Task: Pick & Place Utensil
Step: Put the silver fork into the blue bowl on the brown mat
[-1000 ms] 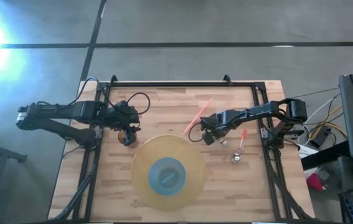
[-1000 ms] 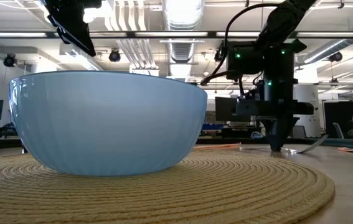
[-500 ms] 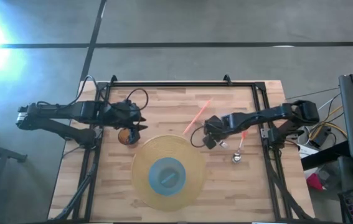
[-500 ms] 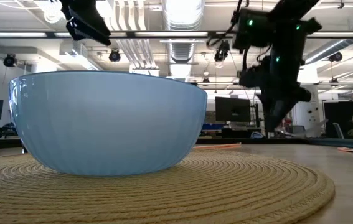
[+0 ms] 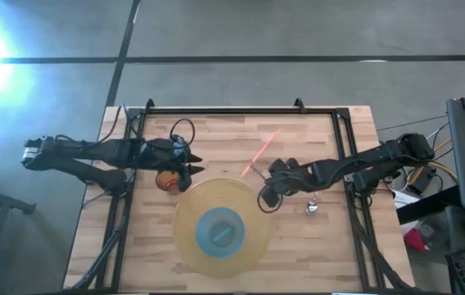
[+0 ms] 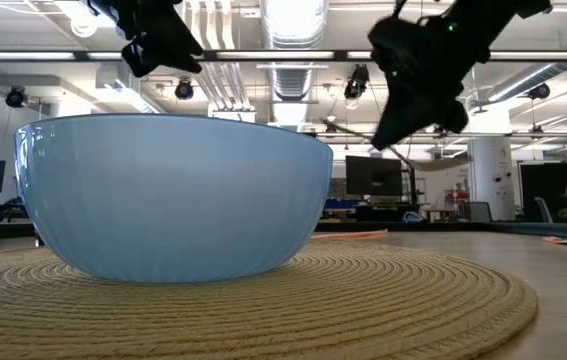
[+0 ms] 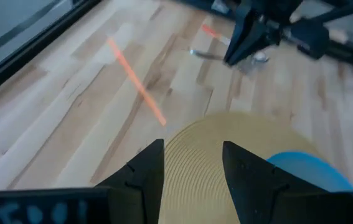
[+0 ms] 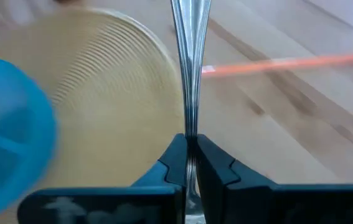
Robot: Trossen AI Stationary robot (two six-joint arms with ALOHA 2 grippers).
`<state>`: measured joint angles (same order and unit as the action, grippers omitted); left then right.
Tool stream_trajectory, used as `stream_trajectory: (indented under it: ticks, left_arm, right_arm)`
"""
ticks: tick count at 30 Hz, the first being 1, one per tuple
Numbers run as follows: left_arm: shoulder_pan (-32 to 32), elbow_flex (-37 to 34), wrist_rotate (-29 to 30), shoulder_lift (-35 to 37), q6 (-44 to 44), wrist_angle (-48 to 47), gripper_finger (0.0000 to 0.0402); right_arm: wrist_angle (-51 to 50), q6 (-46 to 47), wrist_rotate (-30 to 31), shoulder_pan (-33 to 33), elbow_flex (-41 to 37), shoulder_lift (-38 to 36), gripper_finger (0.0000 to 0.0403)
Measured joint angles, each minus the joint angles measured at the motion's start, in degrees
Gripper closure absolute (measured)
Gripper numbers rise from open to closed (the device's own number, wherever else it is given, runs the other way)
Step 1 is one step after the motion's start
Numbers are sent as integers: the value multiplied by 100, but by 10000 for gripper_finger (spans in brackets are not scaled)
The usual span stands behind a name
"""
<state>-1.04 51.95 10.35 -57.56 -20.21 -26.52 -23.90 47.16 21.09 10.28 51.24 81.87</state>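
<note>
My right gripper [image 5: 266,195] [image 8: 190,155] is shut on a silver utensil [image 8: 190,62] and hangs in the air beside the far right rim of a round woven placemat [image 5: 189,209]. A blue bowl [image 5: 218,232] [image 6: 173,195] stands on the middle of that mat. My left gripper [image 5: 189,164] [image 7: 192,168] is open and touches nothing; it hovers off the mat's far left rim. An orange stick-like utensil [image 5: 262,150] and a red-handled utensil with a silver head [image 5: 313,203] lie flat on the wood. My right gripper pinches the silver utensil by the thin stretch of its shaft [image 8: 190,127] between both fingers. The shaft runs on along the fingers and out ahead of them, widening toward its free end [image 8: 192,18]. The utensil is lifted clear of the table [image 7: 204,55].
A round orange object [image 5: 166,179] sits on the wood just under my left arm's wrist. A black metal frame [image 5: 240,110] runs around the tabletop. Bare wood [image 5: 216,139] lies between the mat and the far edge.
My right gripper has risen off the table with the silver utensil in its fingers and moved toward the placemat, to the near left. The utensil is now lifted clear. My left gripper has shifted a little toward the table's right.
</note>
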Motion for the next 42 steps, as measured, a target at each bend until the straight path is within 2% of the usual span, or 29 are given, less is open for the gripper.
stream_trajectory:
  ticks: [5,15,23,32,38,42]
  left_arm:
    - [-176,-354,-32,0,51,944,248]
    - [-588,-852,-29,-20,55,2063,248]
    - [-985,-1245,-26,-158,8,3387,248]
    - [-1114,-1192,-19,-637,238,3844,248]
    - [-1132,-1106,-19,-817,367,3882,248]
    - [-1205,-1104,-18,-872,246,3927,248]
  right_arm:
    - [825,-326,215,251,0,2,390]
    - [2087,-874,801,681,7,4,390]
    - [3254,-1617,1147,959,7,9,390]
    - [4979,-2492,1256,1050,8,654,390]
    - [5342,-2619,2005,1046,139,1130,390]
    - [5325,-2666,2135,1048,463,1530,390]
